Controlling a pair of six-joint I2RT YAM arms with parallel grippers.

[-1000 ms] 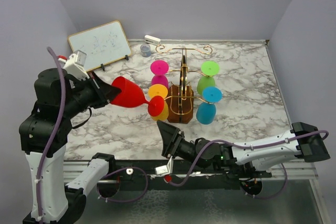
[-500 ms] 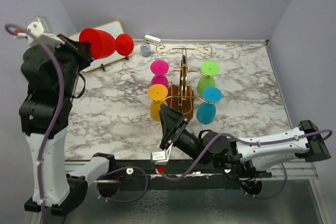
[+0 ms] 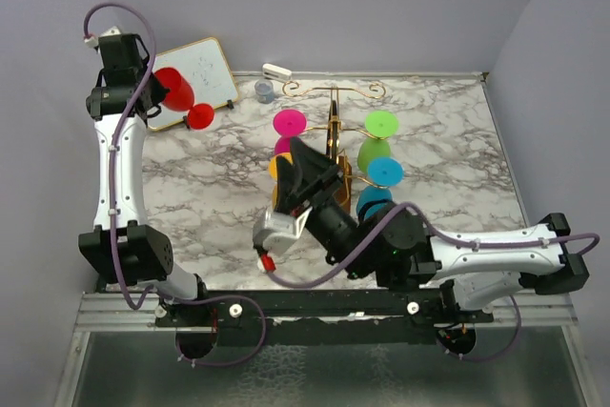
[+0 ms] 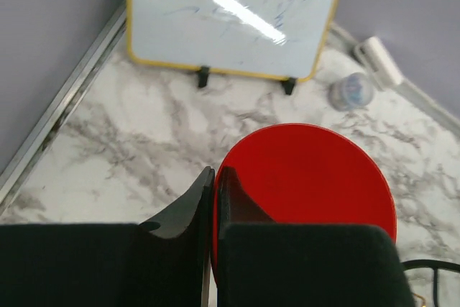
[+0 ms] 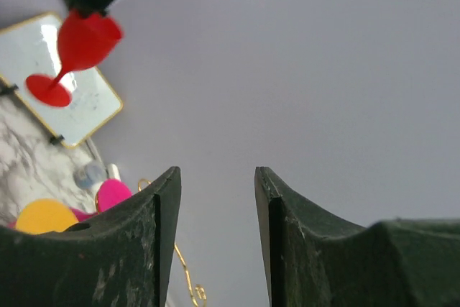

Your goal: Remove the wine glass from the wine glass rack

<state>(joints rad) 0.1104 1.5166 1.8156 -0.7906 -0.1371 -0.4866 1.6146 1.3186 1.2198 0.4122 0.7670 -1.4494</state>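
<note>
Red glass [image 3: 174, 91] is off the rack [image 3: 334, 111], pinched at upper left by the closed left fingers [image 4: 213, 181], seemingly at its rim. Right fingers [image 3: 303, 161] half apart, empty. Only setting it on the desk [image 3: 448, 140] looks left.

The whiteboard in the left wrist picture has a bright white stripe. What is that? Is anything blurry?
Left wrist view: the stripe on the whiteboard is glare from a light; the left gripper near the lens looks dark and soft. Right wrist view: the right gripper looks dark against the pale wall.
</note>
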